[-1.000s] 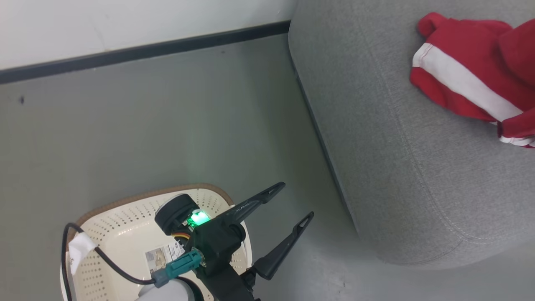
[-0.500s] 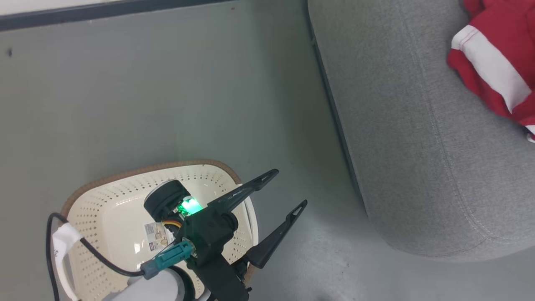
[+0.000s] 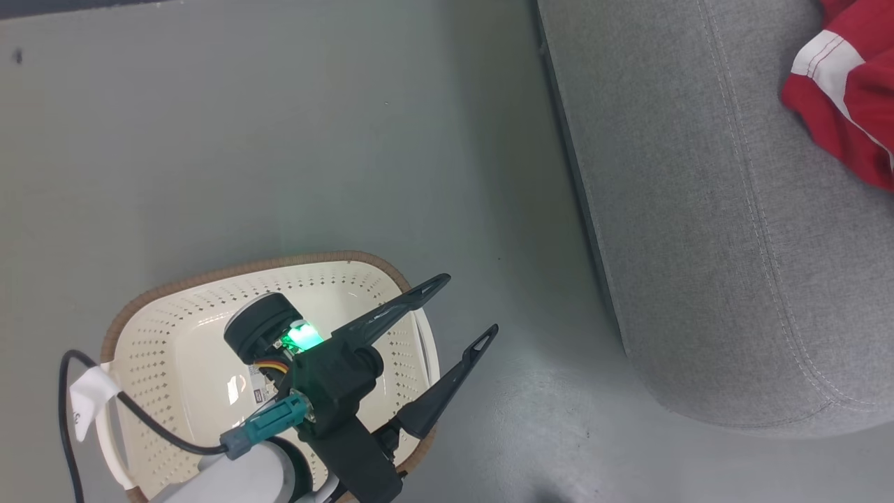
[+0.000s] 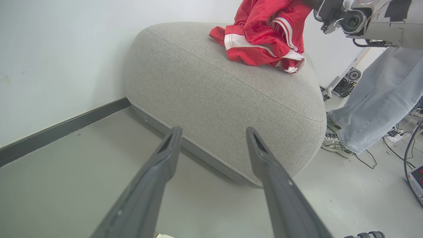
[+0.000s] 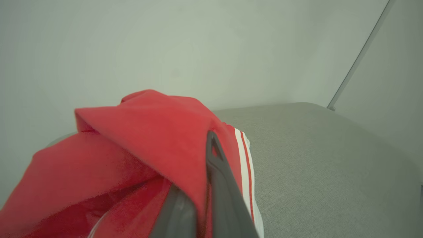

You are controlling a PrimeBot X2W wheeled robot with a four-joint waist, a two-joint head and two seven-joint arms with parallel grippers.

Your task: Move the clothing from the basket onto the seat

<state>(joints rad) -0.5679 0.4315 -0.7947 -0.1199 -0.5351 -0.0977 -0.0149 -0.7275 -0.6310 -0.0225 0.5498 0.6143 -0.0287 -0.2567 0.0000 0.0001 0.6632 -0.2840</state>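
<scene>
In the head view our left gripper [image 3: 468, 304] hangs above the right side of the basket [image 3: 174, 318], with its 2 fingers spread apart and gripping nothing. The basket stands on the grey floor [image 3: 279, 140], apart from the seat [image 3: 698, 209]. The left wrist view shows these fingers pointing at the seat's rounded corner. Further away, the clothing [image 3: 845, 91] lies on top of the seat. The head view cuts it at the edge, but the left wrist view shows its upper part rising to our right arm [image 4: 363, 19]. In the right wrist view the right gripper [image 5: 196, 198] is clamped on the red fabric. Beyond the seat, the left wrist view shows a person's leg [image 4: 373, 105].
</scene>
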